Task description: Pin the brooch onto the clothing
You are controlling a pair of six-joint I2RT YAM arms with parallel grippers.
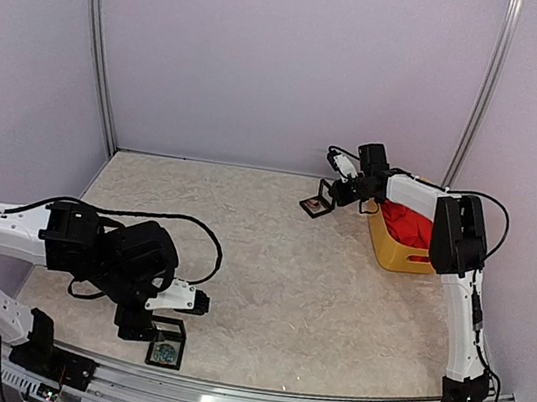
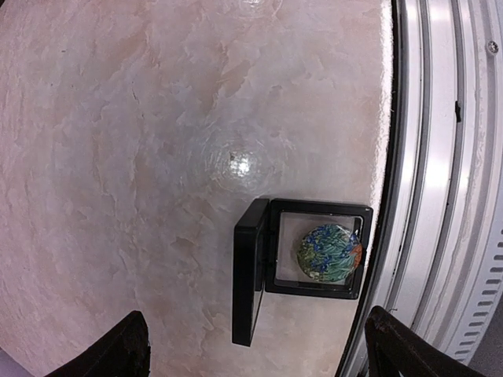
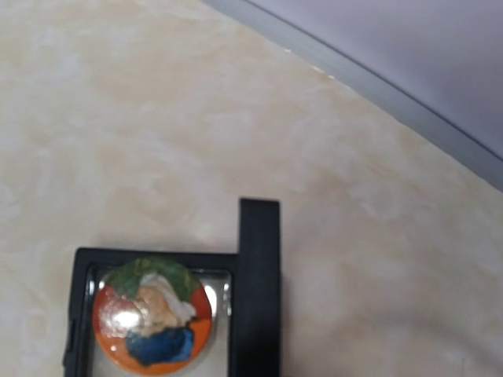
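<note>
The red clothing (image 1: 408, 225) lies bunched in a yellow basket (image 1: 394, 255) at the back right. An open black case (image 1: 166, 347) holds a blue-green brooch (image 2: 328, 253) near the front edge, its lid (image 2: 250, 271) standing upright. My left gripper (image 2: 255, 357) hovers above this case, open wide and empty, its fingertips (image 2: 118, 349) at the bottom of the left wrist view. A second open black case (image 1: 316, 205) holds an orange, blue and green brooch (image 3: 149, 322). My right gripper (image 1: 339, 191) is closed on its upright lid; its fingers do not show in the right wrist view.
The metal front rail (image 2: 448, 181) runs just beside the near case. The back wall meets the table (image 3: 393, 102) close behind the far case. The yellow basket stands against the right arm's forearm (image 1: 421, 196).
</note>
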